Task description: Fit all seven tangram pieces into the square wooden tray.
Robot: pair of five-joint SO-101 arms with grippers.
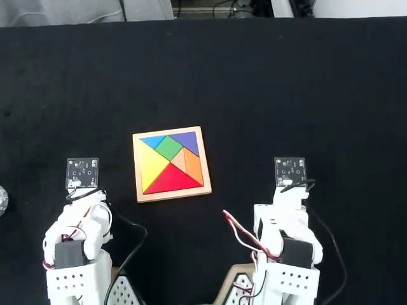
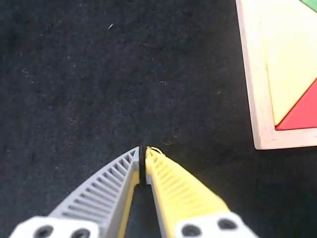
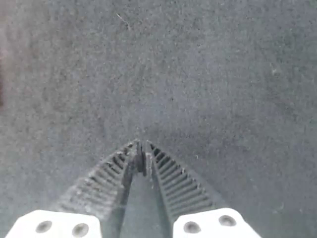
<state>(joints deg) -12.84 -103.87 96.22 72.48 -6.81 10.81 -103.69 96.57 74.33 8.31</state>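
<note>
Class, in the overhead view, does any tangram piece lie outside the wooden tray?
No: the tangram pieces all sit together inside the rim of the wooden tray.

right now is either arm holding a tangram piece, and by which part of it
Nothing is held. The left gripper and the right gripper are both shut on nothing; the tangram pieces lie in the wooden tray.

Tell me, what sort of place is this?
Probably a robotics lab or hobby workbench. Two small white robot arms with exposed red and white wires sit side by side at a table covered in black cloth, and a square wooden tray full of coloured tangram pieces lies between them.
</note>
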